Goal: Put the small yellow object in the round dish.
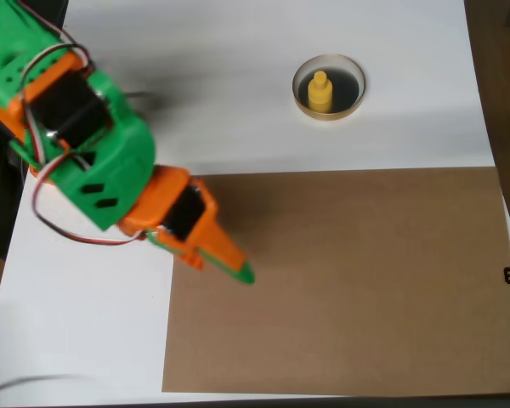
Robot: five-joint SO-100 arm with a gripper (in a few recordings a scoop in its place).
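Small yellow plastic object [320, 91], round base with a narrower knob on top, stands upright inside the round shallow dish [350, 100] with tan rim and dark inside, a bit left of dish centre. Dish sits on the white sheet [238, 127] at about 1 o'clock in the overhead view. Green and orange arm [93, 153] comes in from 10 o'clock, slightly blurred. Its gripper [238, 270] points toward 4 o'clock, tip over the upper left part of the brown cardboard sheet [348, 289], well apart from the dish. Fingers are about half open, nothing held. Red and white wires [68, 228] loop along the arm.
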